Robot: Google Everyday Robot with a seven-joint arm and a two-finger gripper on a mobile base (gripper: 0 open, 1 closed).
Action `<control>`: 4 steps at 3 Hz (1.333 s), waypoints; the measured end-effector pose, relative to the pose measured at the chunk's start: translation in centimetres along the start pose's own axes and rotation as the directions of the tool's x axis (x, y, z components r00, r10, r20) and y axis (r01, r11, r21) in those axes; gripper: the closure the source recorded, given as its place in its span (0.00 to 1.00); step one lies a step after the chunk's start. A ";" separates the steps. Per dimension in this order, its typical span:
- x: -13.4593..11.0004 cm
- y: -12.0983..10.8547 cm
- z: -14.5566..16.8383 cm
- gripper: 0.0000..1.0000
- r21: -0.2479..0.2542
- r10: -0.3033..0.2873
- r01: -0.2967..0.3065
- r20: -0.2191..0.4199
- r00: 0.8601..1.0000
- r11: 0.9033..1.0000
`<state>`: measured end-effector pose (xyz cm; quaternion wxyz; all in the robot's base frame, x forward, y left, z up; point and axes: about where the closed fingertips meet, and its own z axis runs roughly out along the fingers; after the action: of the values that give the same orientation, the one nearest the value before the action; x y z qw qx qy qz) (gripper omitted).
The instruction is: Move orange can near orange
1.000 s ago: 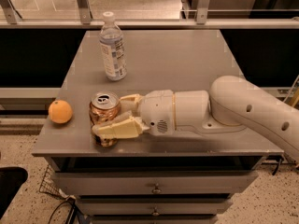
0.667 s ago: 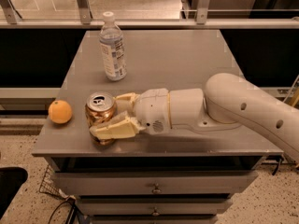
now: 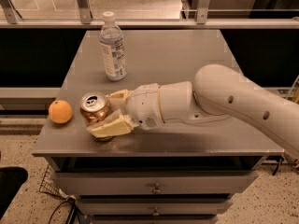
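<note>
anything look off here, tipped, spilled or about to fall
Nothing is spilled or tipped over. The small round orange fruit sits right at the left edge of the grey metal table, which looks precarious. The copper-orange metallic drink can leans to the left between the jaws of the gripper, and the clear plastic bottle is upright behind.

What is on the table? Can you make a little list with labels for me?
table: grey, with drawers below
gripper: shut on the orange can; the arm reaches in from picture-right
orange can: leaning to the left, near the table's front edge
orange: at the table's picture-left edge, beside the can, not touching it
bottle: clear plastic, upright, behind the can
</note>
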<state>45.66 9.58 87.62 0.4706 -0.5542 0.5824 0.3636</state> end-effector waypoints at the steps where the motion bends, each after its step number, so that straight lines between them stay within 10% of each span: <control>1: -0.2 0.2 0.1 0.81 -0.004 -0.001 0.001 0.001 1.000 1.000; 4: -0.5 0.5 0.5 0.12 -0.013 -0.010 0.010 -0.001 1.000 1.000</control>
<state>45.17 10.30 87.89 0.4686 -0.5602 0.5775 0.3648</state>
